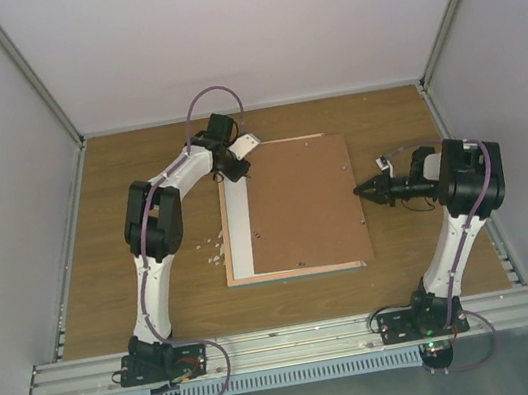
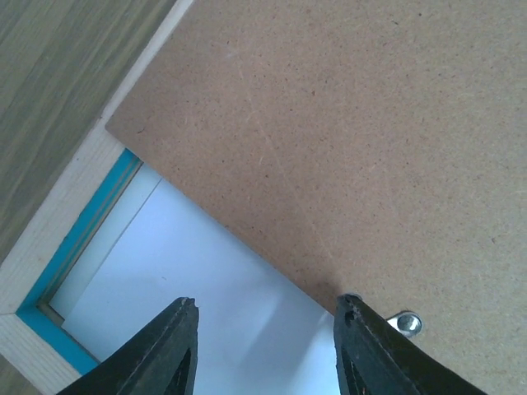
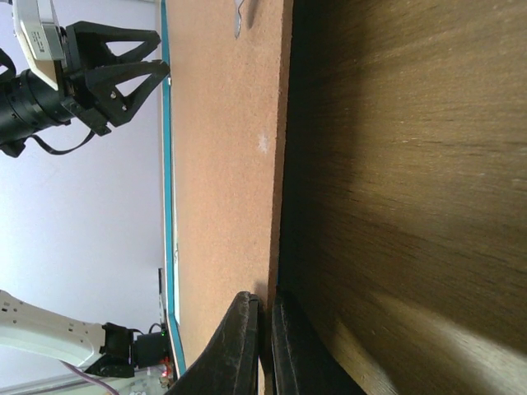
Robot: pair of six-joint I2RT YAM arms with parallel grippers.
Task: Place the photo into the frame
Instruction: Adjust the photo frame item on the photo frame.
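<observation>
The frame [image 1: 297,273] lies face down mid-table; its light wood edge [image 2: 49,263] and teal lip [image 3: 167,164] show. A plain white sheet [image 1: 239,232] lies in its opening, also in the left wrist view [image 2: 189,280]; no balloon print shows, so I cannot tell whether it is the photo. The brown backing board [image 1: 301,206] lies over it, shifted right, leaving a white strip bare. My left gripper [image 2: 268,306] is open and empty, just above the sheet at the board's edge [image 2: 346,123]. My right gripper [image 3: 266,298] is shut on the board's right edge [image 3: 218,164].
A small metal tab [image 2: 405,322] sits on the board beside my left gripper's right finger. White crumbs [image 1: 213,242] lie on the wooden table left of the frame. Enclosure walls [image 1: 11,199] close in the left, right and back. An aluminium rail [image 1: 288,340] runs along the near edge.
</observation>
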